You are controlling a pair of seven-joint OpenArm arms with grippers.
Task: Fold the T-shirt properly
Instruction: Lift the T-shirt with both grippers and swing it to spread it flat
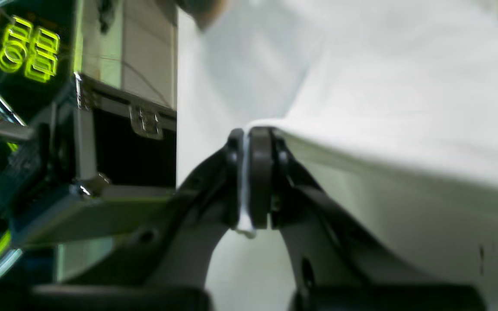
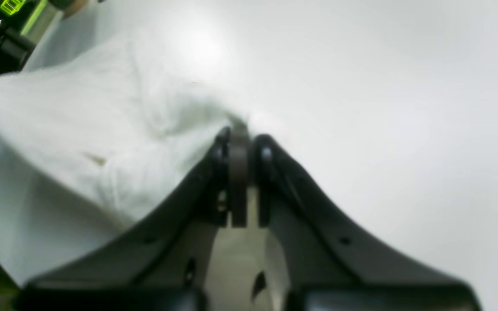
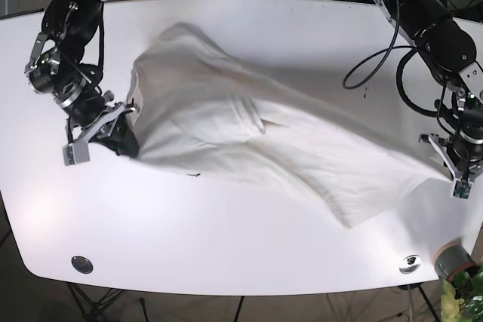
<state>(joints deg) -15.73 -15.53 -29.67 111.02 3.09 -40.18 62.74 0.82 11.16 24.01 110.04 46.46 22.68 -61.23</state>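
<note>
White table (image 3: 226,246), both grippers (image 1: 249,181) (image 2: 239,172) clamped on stained T-shirt (image 3: 241,126).

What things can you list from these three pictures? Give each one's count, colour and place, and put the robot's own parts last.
T-shirt: one, white, spread diagonally across the table, pinched at two ends.
Table: one, white, under everything.
Discs: two, silver, set in the table's near corners.
Roll: one, grey, at the near corner beside the left arm.
Cables: black, looping over the table's far edge by the left arm.
Case: one, black with metal trim, beside the table in the left wrist view.
Left gripper: black, shut on cloth.
Right gripper: black, shut on cloth.
</note>
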